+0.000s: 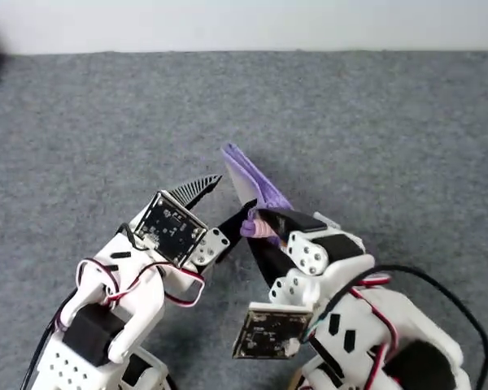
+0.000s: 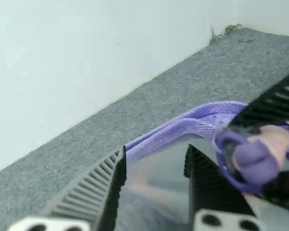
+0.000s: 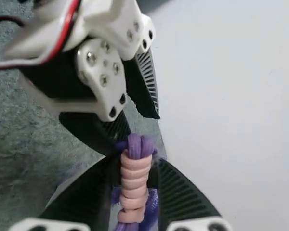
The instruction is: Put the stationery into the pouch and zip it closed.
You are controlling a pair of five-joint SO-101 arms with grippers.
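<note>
A purple pouch with a clear side is held up above the grey carpet between the two arms. My right gripper is shut on its zipper pull, a purple loop wound with pink cord. The pull hangs beside the pouch's purple edge. My left gripper is open, its ribbed black fingers standing either side of the pouch's clear panel at the end near the pull. In the right wrist view the left arm's fingers sit just beyond the pull. What lies inside the pouch is too blurred to tell.
Grey carpet spreads wide beneath the pouch, up to a white wall at the far edge. The two arms' white bodies and cables crowd the near edge.
</note>
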